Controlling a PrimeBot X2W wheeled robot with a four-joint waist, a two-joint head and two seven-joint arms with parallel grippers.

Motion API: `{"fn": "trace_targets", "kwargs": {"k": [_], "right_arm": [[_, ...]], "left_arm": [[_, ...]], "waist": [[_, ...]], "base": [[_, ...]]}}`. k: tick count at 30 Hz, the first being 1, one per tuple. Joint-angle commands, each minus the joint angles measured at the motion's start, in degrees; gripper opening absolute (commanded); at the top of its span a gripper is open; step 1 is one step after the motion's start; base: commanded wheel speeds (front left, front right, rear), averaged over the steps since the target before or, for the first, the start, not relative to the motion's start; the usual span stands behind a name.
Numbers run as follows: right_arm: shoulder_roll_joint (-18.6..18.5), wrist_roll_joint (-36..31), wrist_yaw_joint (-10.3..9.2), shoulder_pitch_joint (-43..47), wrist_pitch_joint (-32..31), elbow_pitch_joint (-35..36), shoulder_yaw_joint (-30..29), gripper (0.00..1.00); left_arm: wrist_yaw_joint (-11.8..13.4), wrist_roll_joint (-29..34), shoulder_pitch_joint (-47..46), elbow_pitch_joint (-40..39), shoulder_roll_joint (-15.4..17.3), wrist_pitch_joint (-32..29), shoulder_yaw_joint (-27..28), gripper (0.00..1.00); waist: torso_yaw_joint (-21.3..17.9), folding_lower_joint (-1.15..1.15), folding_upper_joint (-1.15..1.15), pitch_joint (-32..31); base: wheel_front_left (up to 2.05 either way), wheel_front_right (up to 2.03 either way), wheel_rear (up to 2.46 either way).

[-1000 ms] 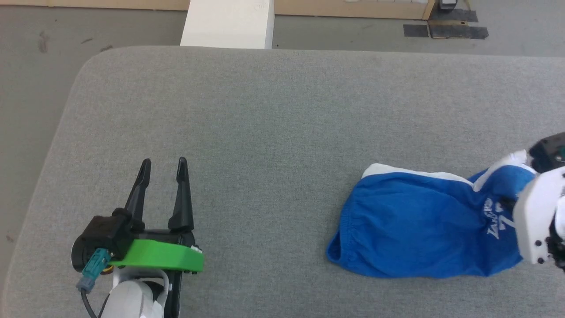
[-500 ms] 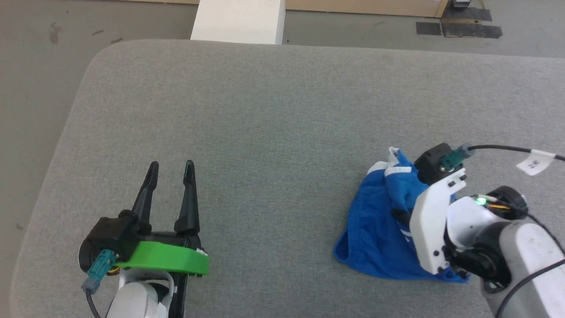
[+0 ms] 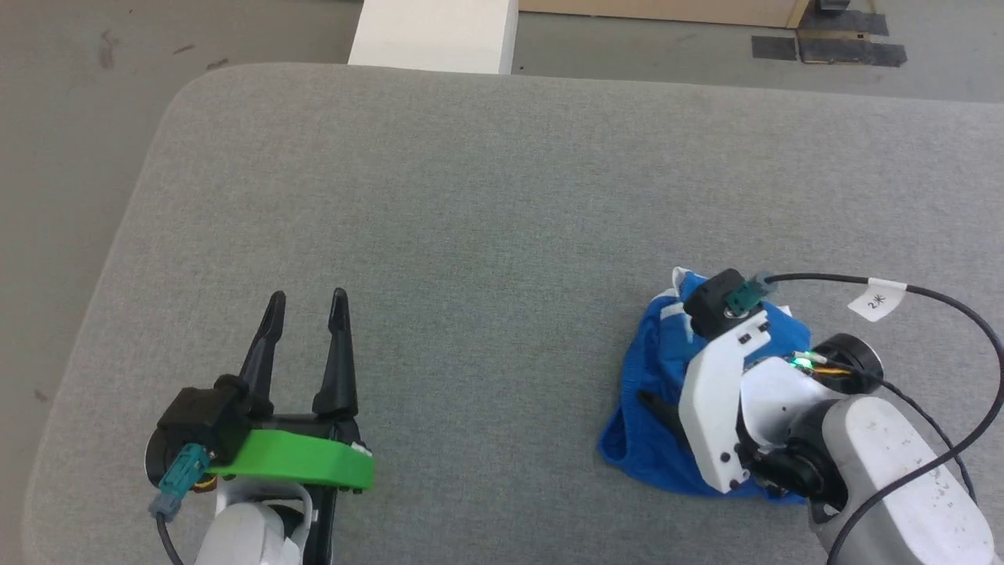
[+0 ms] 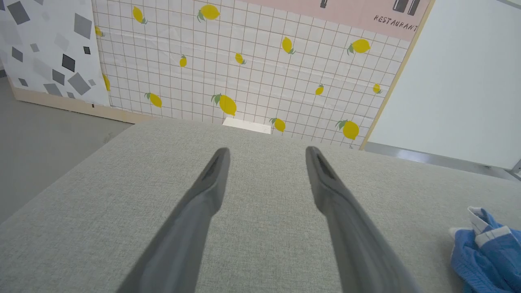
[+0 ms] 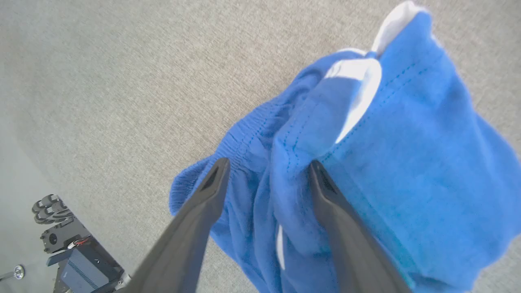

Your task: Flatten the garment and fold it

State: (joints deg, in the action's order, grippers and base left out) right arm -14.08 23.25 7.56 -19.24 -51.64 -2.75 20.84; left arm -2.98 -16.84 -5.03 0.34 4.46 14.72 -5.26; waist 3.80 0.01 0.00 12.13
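Note:
The garment (image 3: pixel 651 369), bright blue shorts with white trim, lies bunched and doubled over on the right half of the grey padded table (image 3: pixel 471 196). My right gripper (image 5: pixel 266 162) stands open right over it. Its two dark fingers straddle a raised fold near the elastic waistband without pinching it. In the head view one of those fingers (image 3: pixel 657 408) pokes out from under the white wrist bracket, over the garment's left part. My left gripper (image 3: pixel 307 300) rests open and empty at the table's lower left, far from the garment (image 4: pixel 484 252), which peeks in at the left wrist view's right edge.
A white block (image 3: pixel 434 35) stands just past the table's far edge. A black cable with a white tag (image 3: pixel 876 300) arcs over the table right of the garment. The table's rounded left corner drops to grey floor. A lemon-patterned wall (image 4: pixel 244 61) rises behind.
My right gripper carried the garment's right end leftward over the rest, doubling it into a shorter heap, then opened its jaws. The left arm stayed put; the head view shifted slightly.

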Motion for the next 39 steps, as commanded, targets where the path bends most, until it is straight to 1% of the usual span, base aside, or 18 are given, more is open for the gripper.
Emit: {"fn": "trace_targets", "kwargs": {"k": [1, 6, 10, 13, 14, 18, 22, 24, 26, 28, 32, 39], "right_arm": [[0.23, -0.28, -0.08, -1.14, 0.30, 0.91, 0.55, 1.00], [1.57, 1.65, -0.08, -1.46, -0.33, 5.25, 3.34, 1.00], [2.21, 4.18, -0.08, -0.90, 0.36, 9.54, 2.99, 1.00], [2.47, 4.89, -0.08, -0.07, 1.91, 12.59, 0.01, 1.00], [2.66, 4.44, -0.08, 0.33, 2.85, 13.73, -1.97, 1.00], [2.83, -1.01, -0.08, 2.56, 5.57, 15.74, -9.78, 1.00], [2.92, -7.24, -0.08, 6.29, 6.22, 14.04, -15.05, 1.00], [2.64, -10.46, -0.08, 8.24, 6.12, 12.35, -16.12, 1.00], [3.80, -11.52, -0.08, 9.92, 6.18, 10.22, -17.14, 1.00], [4.18, -13.02, -0.08, 11.14, 6.32, 8.29, -17.27, 1.00], [5.57, -13.49, -0.08, 12.56, 6.36, 4.66, -16.72, 1.00], [5.51, -14.26, -0.08, 12.41, 7.89, -1.16, -14.84, 1.00]], "left_arm": [[-0.33, -0.42, 0.35, 0.30, -0.16, 0.28, 0.10, 1.00], [-0.43, -0.39, 0.77, 0.49, 0.01, 0.28, 0.35, 1.00], [-0.63, -0.20, 0.06, 0.62, 0.20, 0.28, 0.04, 1.00], [-0.65, 0.04, -0.63, 0.55, 0.32, 0.28, -0.14, 1.00], [-0.69, 0.19, -0.88, 0.50, 0.42, 0.28, -0.25, 1.00], [-0.60, 0.54, -1.11, 0.20, 0.74, 0.28, -0.20, 1.00], [-0.66, 0.71, -1.02, 0.14, 0.74, 0.28, -0.60, 1.00], [-0.71, 0.71, -0.92, 0.18, 0.67, 0.28, -0.88, 1.00], [-0.71, 0.67, -0.80, 0.24, 0.60, 0.28, -1.04, 1.00], [-0.71, 0.59, -0.68, 0.34, 0.54, 0.28, -1.16, 1.00], [-0.65, 0.49, -0.44, 0.46, 0.59, 0.28, -1.05, 1.00], [-0.64, 0.38, -0.29, 0.60, 0.60, 0.28, -1.14, 1.00]], "waist": [[-0.70, -0.01, 0.00, -0.59], [-2.68, -0.01, 0.00, -1.72], [-4.31, -0.01, 0.00, -2.20], [-5.70, -0.01, 0.00, -2.33], [-6.16, -0.01, 0.00, -2.29], [-7.77, -0.01, 0.00, -1.92], [-8.15, -0.01, 0.00, -1.34], [-7.93, -0.01, 0.00, -0.95], [-7.61, -0.01, 0.00, -0.69], [-7.09, -0.01, 0.00, -0.37], [-6.25, -0.01, 0.00, 0.01], [-5.33, -0.01, 0.00, 0.21]], "base": [[0.00, 0.00, 0.00], [0.00, 0.00, 0.00], [0.00, 0.00, 0.00], [0.00, 0.00, 0.00], [0.00, 0.00, 0.00], [0.00, 0.00, 0.00], [0.00, 0.00, 0.00], [0.00, 0.00, 0.00], [0.00, 0.00, 0.00], [0.00, 0.00, 0.00], [0.00, 0.00, 0.00], [0.00, 0.00, 0.00]]}}
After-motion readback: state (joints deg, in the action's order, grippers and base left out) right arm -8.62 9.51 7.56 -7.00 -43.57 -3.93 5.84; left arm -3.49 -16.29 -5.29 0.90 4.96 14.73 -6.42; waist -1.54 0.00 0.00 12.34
